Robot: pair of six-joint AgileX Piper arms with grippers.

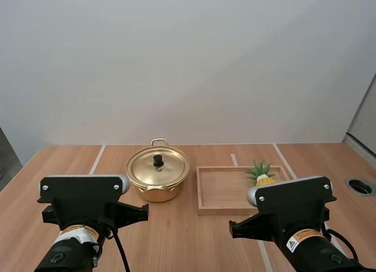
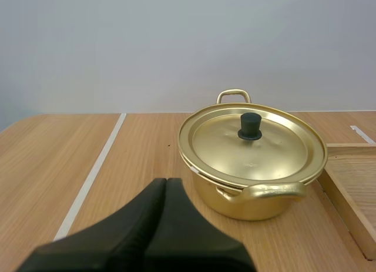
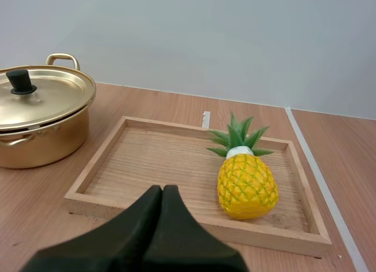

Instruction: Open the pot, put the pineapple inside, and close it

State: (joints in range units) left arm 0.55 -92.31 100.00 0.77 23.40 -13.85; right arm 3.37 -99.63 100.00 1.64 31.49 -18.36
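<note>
We are seeing left gripper (image 2: 166, 187) pressed together, empty, with the pot (image 2: 258, 201) sitting lidded just ahead | right gripper (image 3: 163, 192) likewise together, empty, with the pineapple (image 3: 247, 187) lying ahead inside the wooden tray (image 3: 194, 128)

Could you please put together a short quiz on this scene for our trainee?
1. True or false: the lid sits on the pot.
2. Where does the pineapple lie? A in the pot; B in the tray; C on the lid.
3. Fill in: the left pincer and the right pincer are both ____.

Key: 1 true; 2 B; 3 shut.
</note>
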